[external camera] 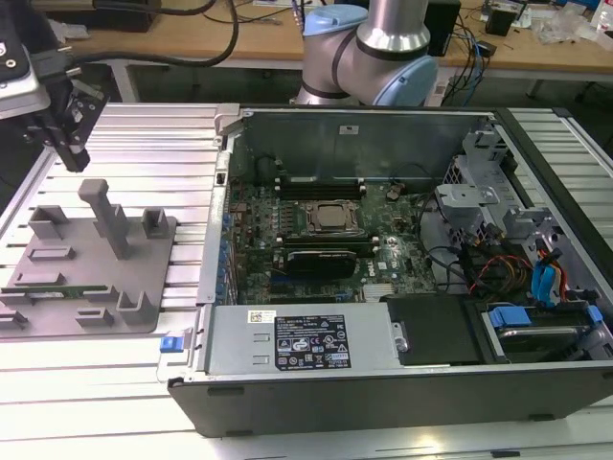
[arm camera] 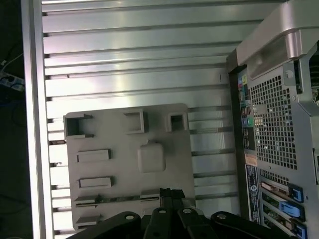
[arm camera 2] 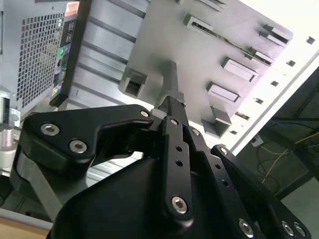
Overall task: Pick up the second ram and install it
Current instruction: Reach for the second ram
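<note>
**Gripper empty over the fixture; 2nd RAM stick sits in its holders**

Nearest you in the exterior view is the open dark-grey metal computer case (external camera: 383, 393), its near corner cut off by the frame edge. Inside it lies the broad green motherboard (external camera: 259, 240), partly hidden under cables and black covers.

To the exterior view's left of the case you have the flat grey plastic fixture plate (external camera: 91, 259) w/ raised blocks and one tall post.

The second ram (external camera: 43, 284) is a long, thin green circuit-board stick. It sits in the low holders at the plate's near-left part. You see it only as a narrow strip, chips too small to make out. In the second wrist view it's a dark sliver (arm camera 2: 229, 42) between blocks. In the first wrist view it runs (arm camera: 119, 198) toward the fingertips, and you can't tell where it ends.

Case and plate both rest on a ribbed aluminium table (external camera: 144, 153) of slotted profiles.

The black two-finger gripper (external camera: 75, 160) hangs in the air above the fixture area, clear of the stick. Its fingertips look pressed together, w/ nothing between them.

Behind stand the grey-and-blue robot arm (external camera: 383, 38) and a wooden bench (external camera: 192, 38) w/ cables.
</note>
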You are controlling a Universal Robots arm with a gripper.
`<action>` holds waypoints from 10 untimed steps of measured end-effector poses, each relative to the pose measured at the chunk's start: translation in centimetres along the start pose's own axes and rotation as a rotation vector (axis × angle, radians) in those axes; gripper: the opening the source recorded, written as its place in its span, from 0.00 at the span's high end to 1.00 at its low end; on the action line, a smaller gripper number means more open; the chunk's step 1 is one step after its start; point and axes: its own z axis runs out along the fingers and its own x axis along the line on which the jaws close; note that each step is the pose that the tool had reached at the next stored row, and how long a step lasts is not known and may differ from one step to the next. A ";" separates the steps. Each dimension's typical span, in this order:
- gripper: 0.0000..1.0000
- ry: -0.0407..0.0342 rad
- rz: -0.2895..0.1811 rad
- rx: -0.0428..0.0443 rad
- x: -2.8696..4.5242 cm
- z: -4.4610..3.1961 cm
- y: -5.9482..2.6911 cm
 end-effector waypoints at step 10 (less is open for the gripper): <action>0.92 0.0001 0.000 0.0000 2.08 0.70 -0.49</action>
